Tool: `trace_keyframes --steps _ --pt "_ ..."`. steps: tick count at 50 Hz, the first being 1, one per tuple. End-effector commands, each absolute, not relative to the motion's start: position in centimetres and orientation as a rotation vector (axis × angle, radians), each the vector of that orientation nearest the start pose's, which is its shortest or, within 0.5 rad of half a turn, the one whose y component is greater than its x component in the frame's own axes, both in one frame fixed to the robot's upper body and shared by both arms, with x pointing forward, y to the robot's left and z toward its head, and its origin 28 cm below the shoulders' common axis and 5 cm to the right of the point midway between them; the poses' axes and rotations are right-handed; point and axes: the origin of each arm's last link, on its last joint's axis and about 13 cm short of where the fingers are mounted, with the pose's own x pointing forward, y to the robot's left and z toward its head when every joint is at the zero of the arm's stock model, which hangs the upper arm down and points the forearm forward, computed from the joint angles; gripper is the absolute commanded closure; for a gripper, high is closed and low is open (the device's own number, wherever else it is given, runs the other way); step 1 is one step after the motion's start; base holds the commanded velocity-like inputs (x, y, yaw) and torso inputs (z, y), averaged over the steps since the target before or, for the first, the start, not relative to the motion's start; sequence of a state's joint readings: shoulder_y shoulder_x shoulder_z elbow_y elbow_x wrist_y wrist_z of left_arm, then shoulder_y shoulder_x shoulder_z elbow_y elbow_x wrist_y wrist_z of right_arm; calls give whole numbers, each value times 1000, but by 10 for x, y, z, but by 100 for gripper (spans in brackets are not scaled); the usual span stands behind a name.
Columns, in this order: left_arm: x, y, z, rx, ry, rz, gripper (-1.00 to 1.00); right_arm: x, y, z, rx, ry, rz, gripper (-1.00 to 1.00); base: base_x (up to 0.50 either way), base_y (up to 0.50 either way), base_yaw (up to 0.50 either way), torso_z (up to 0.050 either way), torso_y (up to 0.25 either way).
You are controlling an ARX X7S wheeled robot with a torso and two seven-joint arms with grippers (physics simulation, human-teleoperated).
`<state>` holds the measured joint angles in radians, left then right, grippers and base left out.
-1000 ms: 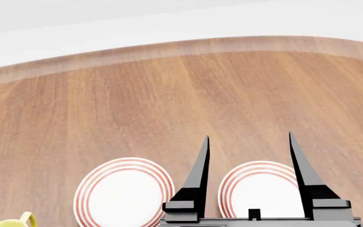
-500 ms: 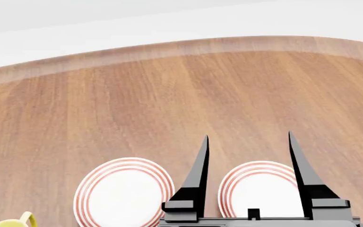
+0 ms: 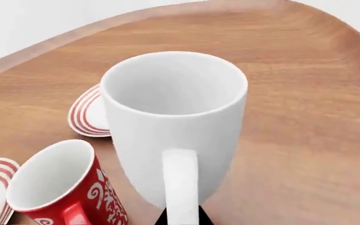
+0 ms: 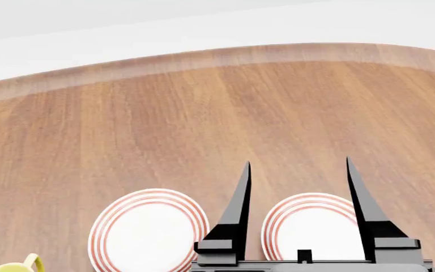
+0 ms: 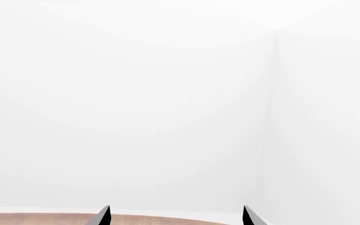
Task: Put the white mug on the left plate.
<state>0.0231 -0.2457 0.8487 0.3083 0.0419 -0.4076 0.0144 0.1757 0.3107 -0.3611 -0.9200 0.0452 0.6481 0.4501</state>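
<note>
The white mug (image 3: 175, 124) stands upright on the counter (image 3: 305, 122) beside a red mug (image 3: 64, 187), off the left plate (image 4: 148, 232), while the right hand (image 4: 298, 165) hangs with fingers spread apart, the left hand's state untellable.

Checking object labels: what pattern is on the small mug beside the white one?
Red mug with white swirl pattern, white inside; left wrist view shows it best.

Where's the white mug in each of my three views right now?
Left wrist: the white mug fills the middle, upright, handle toward the camera, beside a red mug.
Head: not in it.
Right wrist: not in it; mostly white wall.
Shared landmark: a red-ringed plate, in left wrist and head views.
</note>
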Motion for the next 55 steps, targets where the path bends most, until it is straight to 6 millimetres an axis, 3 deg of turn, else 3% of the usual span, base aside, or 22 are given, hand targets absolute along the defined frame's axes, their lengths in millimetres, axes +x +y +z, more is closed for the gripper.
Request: trace_keyframes --steps 1,23,55 --pt "137 111 46 274 122 -833 100 179 -76 170 -172 -421 -35 -100 0 0 0 0 0" --pt "166 120 83 218 38 -738 100 178 -76 170 -172 -424 -34 -100 0 0 0 0 0" --pt "216 150 100 147 18 -510 100 178 -76 170 -171 -423 -35 -100 0 0 0 0 0"
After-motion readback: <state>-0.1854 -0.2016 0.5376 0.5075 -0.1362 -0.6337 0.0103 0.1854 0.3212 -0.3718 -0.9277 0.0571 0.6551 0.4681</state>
